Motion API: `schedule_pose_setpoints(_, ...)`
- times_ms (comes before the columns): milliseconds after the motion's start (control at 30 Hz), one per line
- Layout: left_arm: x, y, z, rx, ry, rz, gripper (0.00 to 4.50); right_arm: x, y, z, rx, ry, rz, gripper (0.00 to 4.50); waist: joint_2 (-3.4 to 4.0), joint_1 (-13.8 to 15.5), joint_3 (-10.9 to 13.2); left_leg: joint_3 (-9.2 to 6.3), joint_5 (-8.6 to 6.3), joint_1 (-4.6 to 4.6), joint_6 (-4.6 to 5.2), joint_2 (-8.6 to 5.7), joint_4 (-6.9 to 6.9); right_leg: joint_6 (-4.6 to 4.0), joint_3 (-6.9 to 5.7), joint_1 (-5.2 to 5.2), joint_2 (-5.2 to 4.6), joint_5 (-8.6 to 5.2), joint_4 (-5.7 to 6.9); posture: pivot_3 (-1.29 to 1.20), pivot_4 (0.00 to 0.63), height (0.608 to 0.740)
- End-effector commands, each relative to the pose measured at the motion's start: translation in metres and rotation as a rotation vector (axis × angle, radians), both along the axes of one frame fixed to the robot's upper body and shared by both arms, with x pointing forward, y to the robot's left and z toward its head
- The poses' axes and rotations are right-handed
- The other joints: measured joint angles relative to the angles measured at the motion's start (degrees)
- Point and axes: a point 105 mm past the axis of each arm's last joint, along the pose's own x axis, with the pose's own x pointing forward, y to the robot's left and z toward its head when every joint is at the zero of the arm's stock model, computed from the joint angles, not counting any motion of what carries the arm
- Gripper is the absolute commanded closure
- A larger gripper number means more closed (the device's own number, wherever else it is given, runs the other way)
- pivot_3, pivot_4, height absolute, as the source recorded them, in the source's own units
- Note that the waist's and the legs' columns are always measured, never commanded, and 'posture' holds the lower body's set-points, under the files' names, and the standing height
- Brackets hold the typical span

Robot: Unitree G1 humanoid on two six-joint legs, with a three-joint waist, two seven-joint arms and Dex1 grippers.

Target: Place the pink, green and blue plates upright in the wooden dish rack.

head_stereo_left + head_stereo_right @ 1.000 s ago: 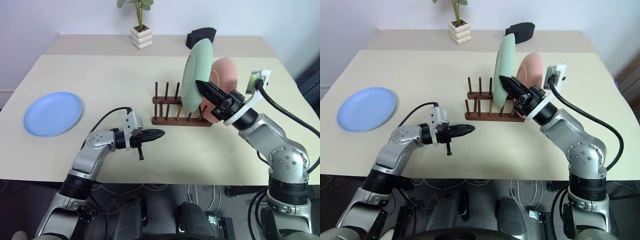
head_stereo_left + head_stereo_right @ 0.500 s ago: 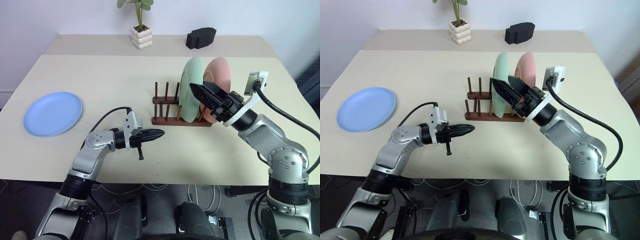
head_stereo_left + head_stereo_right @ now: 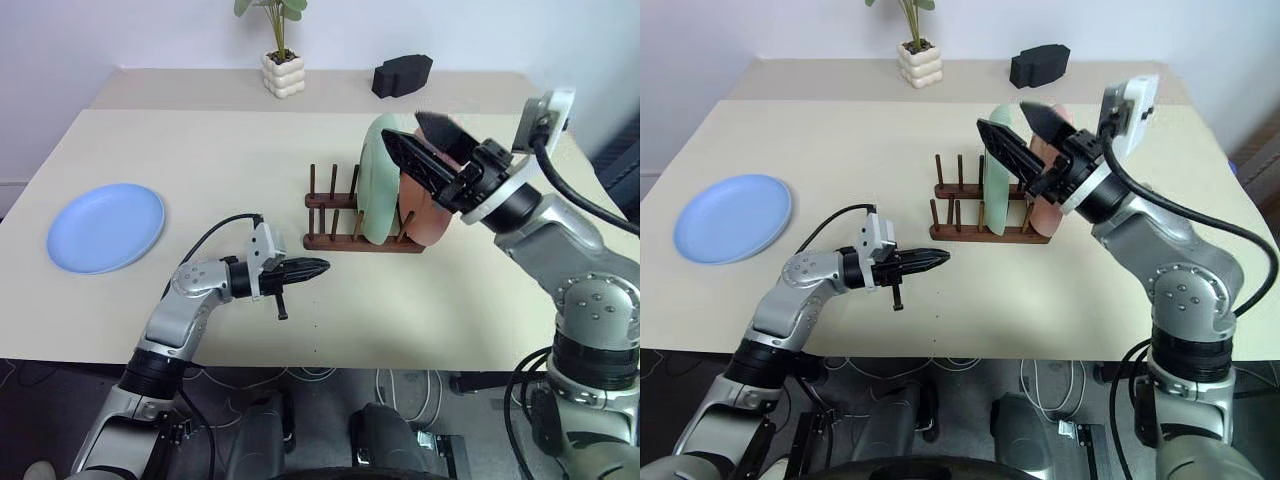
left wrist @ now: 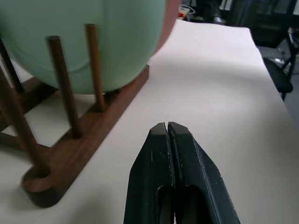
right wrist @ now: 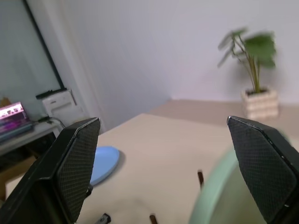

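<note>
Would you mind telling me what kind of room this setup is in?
Probably a lab or office rather than a kitchen: a plain beige table against a bare wall, a small potted plant, and a monitor on a side desk.

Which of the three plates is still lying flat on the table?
The blue plate, flat at the table's left side. The green plate and pink plate both stand upright in the wooden dish rack.
</note>
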Motion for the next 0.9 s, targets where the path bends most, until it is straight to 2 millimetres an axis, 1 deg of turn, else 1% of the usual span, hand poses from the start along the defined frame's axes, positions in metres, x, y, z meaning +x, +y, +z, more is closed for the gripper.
schedule_pose_setpoints(33,0.013,0.022,0.031,-0.060,-0.077,0.124,3.96,-0.016,0.018,-0.001,-0.259,-0.149,0.024,0.00,0.00,-0.02,0.00,0.00,0.00,0.00,0.00,0.00,0.01,0.00,0.00,0.00,0.00,0.00,0.00,0.00,0.150,0.732)
schedule_pose_setpoints(67,0.017,0.034,0.035,-0.082,-0.058,0.174,3.71,-0.014,0.023,-0.012,-0.368,-0.168,0.018,0.00,-0.01,-0.09,0.00,-0.01,0.00,0.00,0.00,0.00,-0.02,0.00,0.00,-0.01,0.00,0.00,-0.01,0.00,0.150,0.732)
schedule_pose_setpoints(100,0.021,0.048,0.041,-0.119,-0.049,0.237,3.22,-0.012,0.026,-0.023,-0.454,-0.185,0.016,0.00,-0.01,-0.29,0.00,-0.01,0.00,0.01,0.00,0.01,-0.02,0.00,0.00,-0.01,0.01,0.00,-0.01,0.00,0.150,0.732)
schedule_pose_setpoints(133,0.024,0.059,0.044,-0.138,-0.044,0.293,2.71,-0.011,0.028,-0.030,-0.500,-0.198,0.018,0.00,-0.02,-0.41,0.00,-0.01,0.00,0.01,0.00,0.01,-0.03,0.00,0.01,-0.02,0.01,0.00,-0.01,0.00,0.150,0.732)
schedule_pose_setpoints(167,0.026,0.066,0.047,-0.148,-0.043,0.330,2.22,-0.010,0.029,-0.035,-0.529,-0.208,0.020,0.00,-0.02,-0.41,0.01,-0.01,0.00,0.01,0.00,0.02,-0.03,0.00,0.01,-0.02,0.01,0.00,-0.01,0.00,0.150,0.732)
schedule_pose_setpoints(233,0.035,0.087,0.052,-0.148,-0.080,0.458,1.20,-0.007,0.031,-0.039,-0.525,-0.211,0.025,0.00,-0.04,-0.20,0.02,-0.01,0.01,0.01,-0.02,0.01,-0.02,0.00,0.01,-0.02,0.00,0.00,0.00,0.00,0.150,0.732)
schedule_pose_setpoints(267,0.039,0.099,0.059,-0.173,-0.108,0.527,0.64,-0.006,0.032,-0.040,-0.527,-0.214,0.031,0.00,-0.07,-0.15,0.03,-0.01,0.02,0.01,-0.04,0.00,0.00,0.00,0.01,-0.01,-0.01,0.00,0.00,0.00,0.150,0.732)
schedule_pose_setpoints(300,0.046,0.119,0.067,-0.191,-0.133,0.645,0.16,-0.006,0.034,-0.041,-0.527,-0.218,0.041,0.00,-0.12,-0.09,0.06,0.00,0.03,0.01,-0.05,0.00,0.02,0.01,0.01,-0.01,-0.01,0.00,0.00,0.00,0.150,0.732)
schedule_pose_setpoints(333,0.050,0.139,0.075,-0.215,-0.151,0.749,0.07,-0.006,0.036,-0.042,-0.526,-0.224,0.052,0.00,-0.17,-0.03,0.09,0.00,0.04,0.00,-0.07,0.00,0.03,0.01,0.00,0.00,-0.02,0.01,0.00,0.00,0.150,0.732)
schedule_pose_setpoints(367,0.052,0.159,0.081,-0.230,-0.168,0.850,0.07,-0.006,0.038,-0.042,-0.525,-0.230,0.065,0.00,-0.28,-0.03,0.15,-0.01,0.04,0.00,-0.07,0.00,0.04,0.01,0.00,0.01,-0.02,0.01,0.00,0.00,0.150,0.732)
schedule_pose_setpoints(400,0.052,0.171,0.085,-0.240,-0.177,0.911,0.07,-0.006,0.039,-0.042,-0.524,-0.234,0.073,0.00,-0.36,-0.03,0.20,-0.02,0.04,0.00,-0.07,0.01,0.02,0.01,-0.01,0.00,-0.01,0.01,0.00,0.00,0.150,0.732)
schedule_pose_setpoints(500,0.053,0.219,0.093,-0.306,-0.160,1.159,0.07,-0.004,0.041,-0.044,-0.524,-0.240,0.091,0.00,-0.44,-0.08,0.24,-0.03,0.04,0.00,-0.07,0.00,0.02,0.02,-0.02,0.01,-0.03,0.01,-0.01,0.00,0.150,0.732)
schedule_pose_setpoints(533,0.052,0.228,0.095,-0.321,-0.158,1.215,0.07,-0.004,0.041,-0.045,-0.524,-0.241,0.095,0.00,-0.44,-0.07,0.24,-0.02,0.04,0.00,-0.07,0.00,0.02,0.02,-0.03,0.01,-0.03,0.01,-0.01,0.00,0.150,0.732)
schedule_pose_setpoints(600,0.052,0.258,0.090,-0.360,-0.096,1.383,0.07,-0.002,0.042,-0.046,-0.524,-0.243,0.103,0.00,-0.46,0.01,0.23,-0.03,0.04,0.00,-0.07,0.00,0.03,0.02,-0.03,0.01,-0.04,0.01,0.00,0.00,0.150,0.732)
schedule_pose_setpoints(700,0.044,0.305,0.068,-0.356,0.026,1.680,0.07,-0.001,0.044,-0.046,-0.521,-0.250,0.114,0.00,-0.53,0.01,0.23,-0.03,0.04,0.00,-0.07,0.00,0.04,0.03,-0.06,0.01,-0.04,0.01,0.01,0.00,0.150,0.732)
schedule_pose_setpoints(767,0.038,0.322,0.059,-0.365,0.073,1.794,0.07,-0.001,0.044,-0.045,-0.519,-0.254,0.119,0.00,-0.63,-0.15,0.24,-0.03,0.04,0.00,-0.07,0.00,0.03,0.03,-0.06,0.00,-0.04,0.01,0.01,0.00,0.150,0.732)
schedule_pose_setpoints(900,0.028,0.339,0.050,-0.346,0.111,1.921,0.07,0.000,0.043,-0.048,-0.520,-0.249,0.116,0.00,-1.01,0.03,0.26,-0.03,0.14,0.00,-0.24,0.00,0.02,0.03,-0.08,-0.01,-0.04,0.01,0.03,0.00,0.150,0.732)
